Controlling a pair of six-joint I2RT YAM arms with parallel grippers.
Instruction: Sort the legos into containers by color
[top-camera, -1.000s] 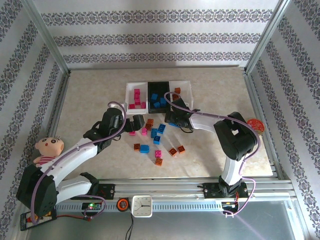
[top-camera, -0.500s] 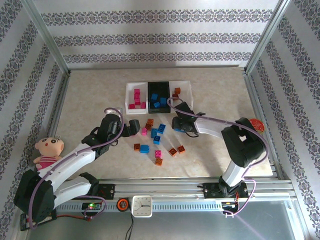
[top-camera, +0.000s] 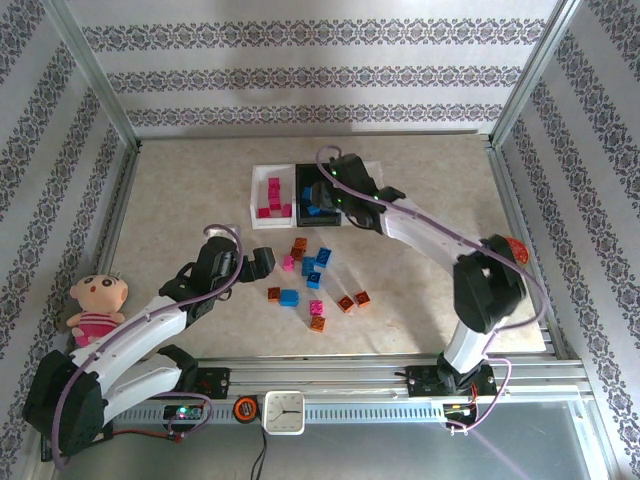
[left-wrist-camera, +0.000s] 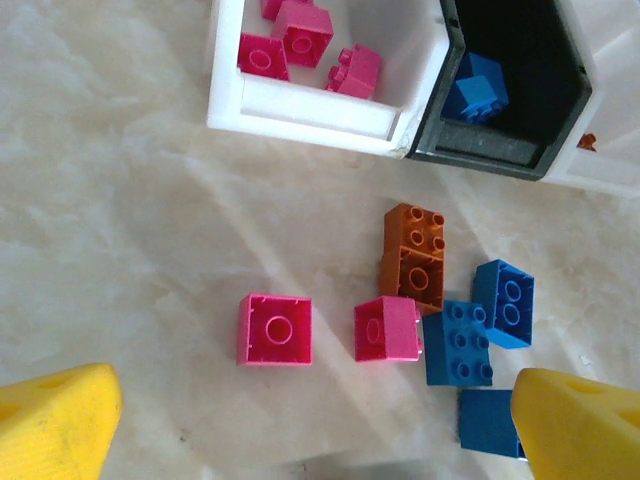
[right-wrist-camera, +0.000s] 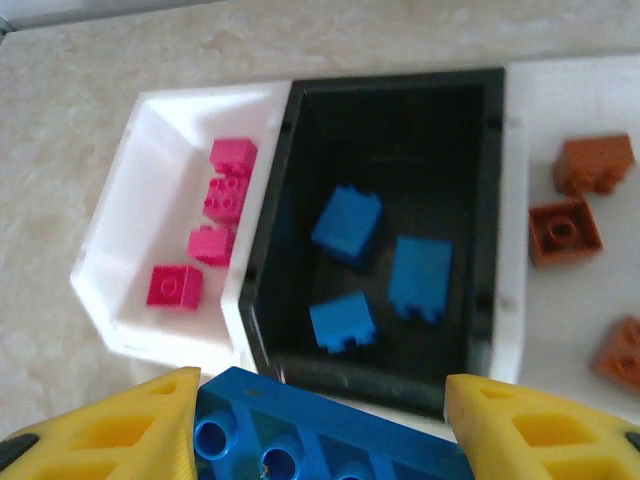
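My right gripper (top-camera: 322, 197) hangs over the near rim of the black bin (right-wrist-camera: 390, 385), shut on a long blue lego (right-wrist-camera: 320, 435). Three blue legos (right-wrist-camera: 346, 224) lie inside that bin. The left white bin (right-wrist-camera: 150, 200) holds several pink legos (right-wrist-camera: 175, 286), and the right white bin (right-wrist-camera: 530, 100) holds orange-brown ones (right-wrist-camera: 594, 163). My left gripper (top-camera: 262, 262) stands open well above the table, short of two loose pink legos (left-wrist-camera: 275, 329). Beside them lie orange (left-wrist-camera: 412, 257) and blue (left-wrist-camera: 457, 343) legos.
More loose legos lie toward the front: blue (top-camera: 289, 297), pink (top-camera: 316, 307), orange (top-camera: 353, 300). A doll (top-camera: 95, 300) sits at the left edge. The white clock (top-camera: 284, 411) is on the front rail, and a red disc (top-camera: 510, 248) lies at the right.
My right gripper has carried the blue lego from the loose pile back to the black bin. My left gripper has drawn back a little toward the near left.
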